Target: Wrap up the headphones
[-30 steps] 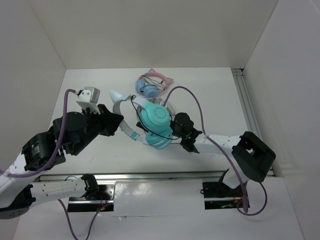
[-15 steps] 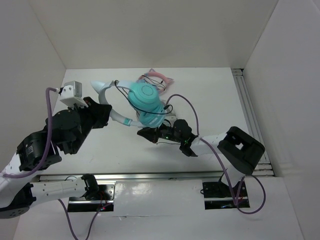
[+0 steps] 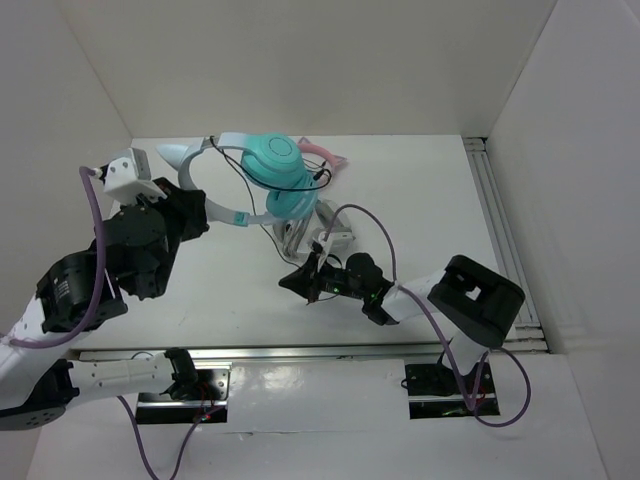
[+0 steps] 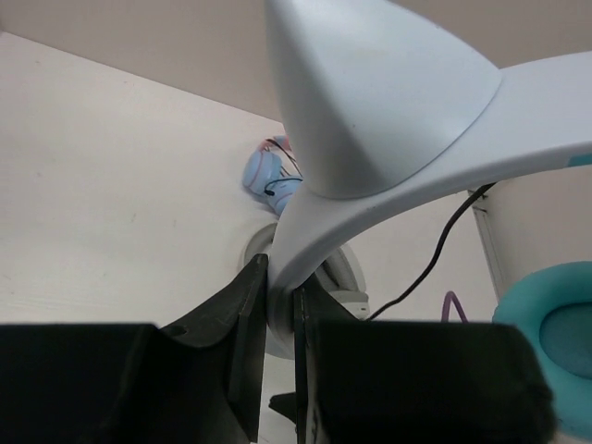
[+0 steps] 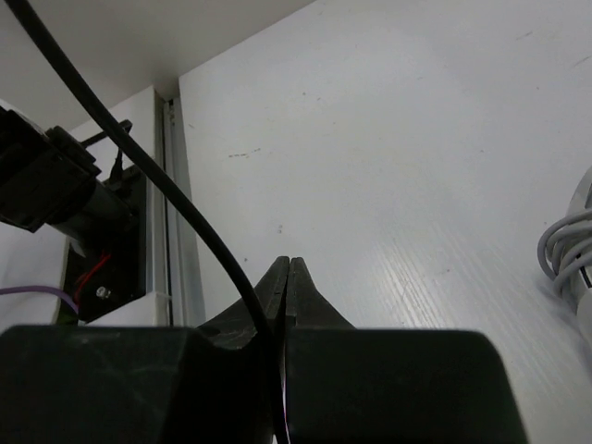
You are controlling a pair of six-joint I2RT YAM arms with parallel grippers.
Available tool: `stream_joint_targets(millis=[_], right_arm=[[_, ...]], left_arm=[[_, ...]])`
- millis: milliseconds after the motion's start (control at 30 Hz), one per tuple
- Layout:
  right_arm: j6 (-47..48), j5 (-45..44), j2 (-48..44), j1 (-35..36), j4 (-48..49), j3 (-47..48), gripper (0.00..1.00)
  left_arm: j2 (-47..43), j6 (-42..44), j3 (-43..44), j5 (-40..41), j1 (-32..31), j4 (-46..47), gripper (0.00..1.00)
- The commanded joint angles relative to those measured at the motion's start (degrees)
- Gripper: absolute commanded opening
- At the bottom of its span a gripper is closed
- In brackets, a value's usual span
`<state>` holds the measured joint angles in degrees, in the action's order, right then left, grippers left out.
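Observation:
The headphones (image 3: 273, 161) have teal ear cups and a pale-blue headband with cat-ear points. They are held in the air over the back of the table. My left gripper (image 3: 203, 216) is shut on the headband (image 4: 388, 120), its jaws clamped on the band beside a cat-ear point. One teal cup (image 4: 553, 356) shows at the right edge of the left wrist view. The thin black cable (image 3: 262, 215) hangs from the cups down to my right gripper (image 3: 296, 283). That gripper is low over the table, and its jaws are shut on the cable (image 5: 111, 116).
A pink-banded blue-cupped pair (image 3: 328, 157) lies at the back, behind the raised headphones; it also shows in the left wrist view (image 4: 265, 172). A grey-and-white pair (image 3: 298, 236) lies under them, its grey cord (image 5: 566, 242) on the table. A metal rail (image 3: 498, 220) runs along the right.
My left arm has lifted the headphones up and toward the back left. My right gripper has moved down and nearer, drawing the black cable with it.

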<state>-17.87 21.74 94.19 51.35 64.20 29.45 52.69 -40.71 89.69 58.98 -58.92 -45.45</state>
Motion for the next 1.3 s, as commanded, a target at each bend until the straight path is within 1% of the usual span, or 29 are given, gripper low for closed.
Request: stream_joint_targets(millis=[0, 67, 100, 133, 167, 200, 267, 300, 333, 367, 433, 567, 633, 800, 933, 967, 1000, 1033, 1067, 1100, 1133, 1267], right_arm=[[3.88, -3.45, -2.34, 2.52, 0.93, -1.32, 0.00], [6.17, -5.99, -5.32, 6.29, -2.06, -1.85, 0.00], [8.96, -10.35, -6.64, 7.96, -3.63, -2.38, 0.00], [10.30, -12.05, -7.96, 9.63, -5.56, -2.38, 0.00], [11.35, -13.46, -10.41, 12.60, -9.50, -2.38, 0.00], [12.84, -15.65, -11.65, 15.24, -11.10, -2.38, 0.00], [13.39, -18.29, -15.17, 17.98, -14.01, -2.99, 0.00], [14.26, -19.44, -15.96, 19.56, -14.63, -3.00, 0.00], [15.83, -22.32, -16.58, 22.53, -16.11, -2.48, 0.00], [16.54, -24.18, -17.19, 24.04, -19.78, -0.82, 0.00], [18.65, -27.17, -17.82, 27.46, -22.97, 1.04, 0.00], [21.64, -30.25, -21.14, 30.29, -30.34, 5.17, 0.00], [23.22, -30.79, -22.38, 30.30, -33.25, 7.98, 0.00], [29.99, -35.26, -26.24, 30.91, -45.27, 16.14, 0.00], [34.65, -39.31, -28.36, 30.91, -52.41, 21.42, 0.00], [36.48, -41.14, -28.36, 30.91, -53.47, 22.22, 0.00], [37.20, -41.68, -29.32, 29.43, -54.00, 22.23, 0.00], [37.20, -41.69, -30.55, 28.29, -54.53, 22.75, 0.00], [37.81, -39.69, -31.26, 26.97, -54.54, 22.75, 0.00], [37.82, -38.88, -31.87, 24.17, -55.23, 23.28, 0.00], [38.43, -38.27, -32.40, 23.10, -55.85, 23.28, 0.00], [41.86, -41.42, -34.33, 21.86, -56.55, 24.60, 0.00]], left_arm=[[0.14, -1.48, 2.51, 7.10, 1.42, 4.32, 0.00], [1.45, -0.86, 2.51, 7.73, 2.57, 4.32, 0.00], [1.45, -0.17, 2.51, 8.60, 4.23, 4.32, 0.00], [2.24, -0.16, 1.90, 9.30, 5.29, 4.32, 0.00], [2.85, -0.16, 1.89, 9.83, 6.35, 4.32, 0.00], [2.86, 1.06, 0.76, 9.84, 8.71, 4.84, 0.00], [2.86, 3.61, -0.56, 9.84, 11.35, 7.04, 0.00], [2.86, 4.75, -1.26, 9.32, 14.06, 8.26, 0.00], [2.86, 6.94, -2.84, 8.61, 15.40, 9.49, 0.00], [2.86, 7.57, -3.64, 8.00, 16.54, 11.42, 0.00], [3.47, 8.27, -5.92, 7.30, 17.95, 12.75, 0.00], [5.67, 8.98, -9.61, 8.60, 18.49, 12.76, 0.00], [6.90, 9.76, -11.02, 8.61, 19.09, 11.97, 0.00], [11.73, 16.71, -14.63, 3.78, 21.21, 9.78, 0.00], [12.96, 21.97, -16.03, -4.81, 24.10, 7.83, 0.00], [12.97, 23.03, -16.04, -8.84, 25.33, 7.31, 0.00], [12.97, 23.83, -16.91, -10.62, 25.34, 6.18, 0.00], [12.97, 25.05, -17.61, -12.73, 25.95, 6.16, 0.00], [12.27, 25.59, -18.23, -15.27, 25.96, 5.56, 0.00], [12.27, 25.59, -19.54, -16.26, 25.96, 5.55, 0.00], [11.57, 25.59, -20.08, -16.88, 25.35, 3.90, 0.00], [10.51, 24.28, -23.06, -17.67, 22.36, 0.20, 0.00]])
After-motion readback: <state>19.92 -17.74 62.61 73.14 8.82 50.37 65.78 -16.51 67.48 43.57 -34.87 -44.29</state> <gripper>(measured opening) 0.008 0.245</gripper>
